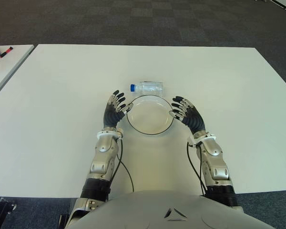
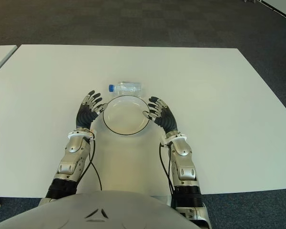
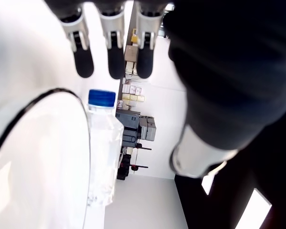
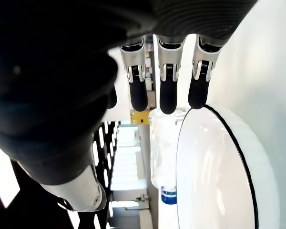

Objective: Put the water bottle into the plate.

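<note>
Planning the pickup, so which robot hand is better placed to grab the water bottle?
Probably the right robot hand: the water bottle lies beyond the plate, body toward the right and cap toward the left robot hand. Both are open.

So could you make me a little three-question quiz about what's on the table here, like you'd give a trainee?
1. True or false: the water bottle already lies in the plate.
2. Which way does the bottle's blue cap point, toward the robot's left or right?
3. Multiple choice: the left hand and right hand are
A) both gripping the bottle
B) open, one at each side of the plate
C) stacked on top of the plate

Key
1. False: it lies on its side on the white table, just beyond the plate's far rim.
2. Left.
3. B.
</note>
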Controlling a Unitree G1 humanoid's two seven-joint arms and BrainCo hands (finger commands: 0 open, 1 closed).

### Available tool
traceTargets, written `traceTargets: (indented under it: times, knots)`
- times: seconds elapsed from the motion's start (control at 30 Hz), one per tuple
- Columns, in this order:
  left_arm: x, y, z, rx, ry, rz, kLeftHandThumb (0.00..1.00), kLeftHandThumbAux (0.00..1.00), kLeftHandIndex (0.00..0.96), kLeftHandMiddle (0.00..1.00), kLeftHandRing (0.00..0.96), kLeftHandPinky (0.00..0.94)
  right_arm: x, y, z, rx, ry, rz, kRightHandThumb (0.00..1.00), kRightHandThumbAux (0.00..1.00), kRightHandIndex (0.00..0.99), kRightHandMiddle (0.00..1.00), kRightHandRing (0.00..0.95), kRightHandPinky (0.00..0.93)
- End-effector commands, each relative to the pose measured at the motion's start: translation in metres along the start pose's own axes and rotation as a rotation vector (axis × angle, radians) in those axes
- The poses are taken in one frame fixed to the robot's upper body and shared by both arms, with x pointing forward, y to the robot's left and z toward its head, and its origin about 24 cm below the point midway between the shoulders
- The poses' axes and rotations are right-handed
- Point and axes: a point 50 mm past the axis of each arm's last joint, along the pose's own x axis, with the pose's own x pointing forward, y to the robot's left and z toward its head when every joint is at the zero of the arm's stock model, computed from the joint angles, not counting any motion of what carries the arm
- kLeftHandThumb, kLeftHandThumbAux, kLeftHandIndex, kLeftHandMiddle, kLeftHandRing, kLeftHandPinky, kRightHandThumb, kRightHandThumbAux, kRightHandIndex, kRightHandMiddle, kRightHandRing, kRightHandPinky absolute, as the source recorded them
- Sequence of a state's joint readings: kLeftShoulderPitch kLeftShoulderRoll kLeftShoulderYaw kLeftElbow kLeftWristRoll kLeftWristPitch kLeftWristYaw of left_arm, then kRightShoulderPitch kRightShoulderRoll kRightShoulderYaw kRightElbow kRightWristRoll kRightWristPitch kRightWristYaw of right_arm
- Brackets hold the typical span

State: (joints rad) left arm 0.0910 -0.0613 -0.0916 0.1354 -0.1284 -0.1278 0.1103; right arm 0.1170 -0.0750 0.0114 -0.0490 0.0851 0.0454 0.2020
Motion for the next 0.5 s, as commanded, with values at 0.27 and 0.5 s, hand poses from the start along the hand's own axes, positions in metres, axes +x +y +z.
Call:
traceTargets:
  times: [0.27,0.5]
  knots:
    - [-0.0008,-0.0146,-0.0036,-0.064,0.016,0.003,0.225,0.856,0.111,0.172,0.170,0.198,-0.0047,-0.0009,-0.0037,0.022,0.033,0.003,0.167,0.847,0.163,0.182,0.182,0.216]
    - [0.0001,-0.0155,-0.0033,-0.069,0.013,0.001,0.226,0.862,0.113,0.174,0.175,0.206,-0.0058,-0.0007,-0.0039,0.029,0.041,0.012,0.168,0.839,0.159,0.180,0.180,0.215]
